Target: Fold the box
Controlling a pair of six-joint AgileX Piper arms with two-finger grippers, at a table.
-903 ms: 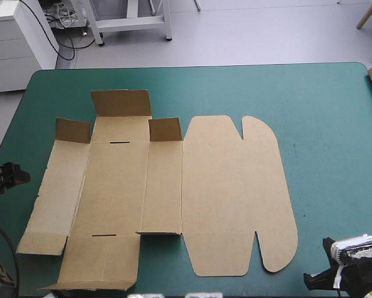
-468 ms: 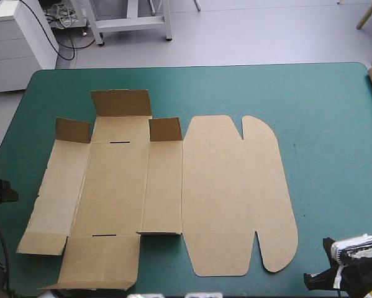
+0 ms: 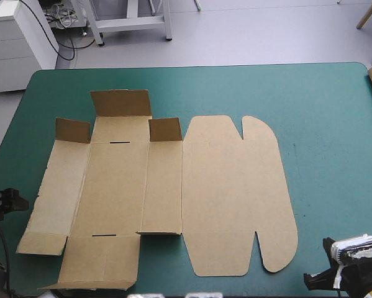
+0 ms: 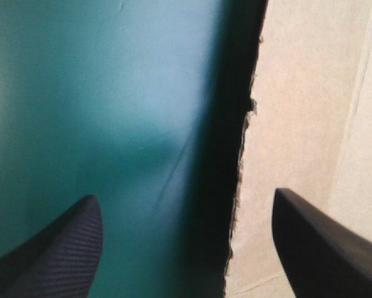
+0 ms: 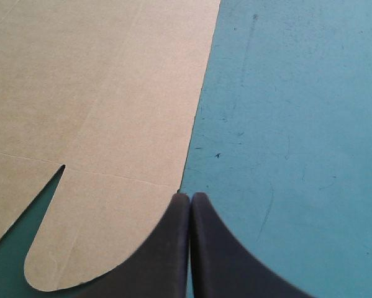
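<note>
The brown box (image 3: 161,186) lies as a cut sheet on the teal-green cover, lid panel with rounded tabs to the right. At its far side one flap (image 3: 120,102) and two small tabs (image 3: 72,130) stand raised. My left gripper (image 3: 15,202) sits low at the table's left edge, just beside the sheet's left panel. In the left wrist view it (image 4: 184,195) is open, astride the box's ragged edge (image 4: 297,112), one finger over cover, one over board. My right gripper (image 3: 311,280) is at the near right corner, shut (image 5: 190,197), with the lid's rounded tab (image 5: 99,81) just ahead.
The teal-green cover (image 3: 335,155) stretches from the lid's rounded edge to the table's right edge. The near flap (image 3: 99,264) of the box reaches almost to the table's front edge.
My left gripper has slid along the table's left edge toward the near side and a little closer to the box. The box and the right gripper have not moved.
</note>
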